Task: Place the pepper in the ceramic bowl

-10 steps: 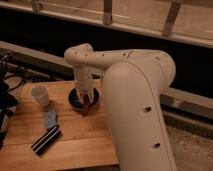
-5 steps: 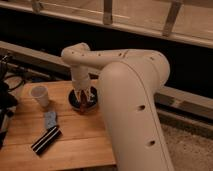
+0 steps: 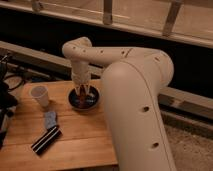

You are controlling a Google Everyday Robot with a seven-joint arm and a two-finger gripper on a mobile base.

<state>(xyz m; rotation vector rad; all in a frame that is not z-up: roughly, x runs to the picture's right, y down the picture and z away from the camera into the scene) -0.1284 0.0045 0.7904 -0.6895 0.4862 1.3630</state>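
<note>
While my gripper (image 3: 82, 95) hangs over the bowl (image 3: 84, 101), clamped on the pepper (image 3: 81, 93), it seems light and smooth.

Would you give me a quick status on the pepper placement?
Gripper down over ceramic bowl. Pepper not distinguishable. White cup left of the bowl, apart from it.

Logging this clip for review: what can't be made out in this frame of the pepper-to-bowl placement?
All in the camera view:
- Pepper: not clearly seen; the gripper hangs over the ceramic bowl and covers part of its inside, so whether the pepper is held or released cannot be told.
- Table: right part hidden by the robot's arm.
- Dark objects at the left edge: cut off by the frame, unidentifiable.
- Small bluish item beside the white cup: too blurred to name.
</note>
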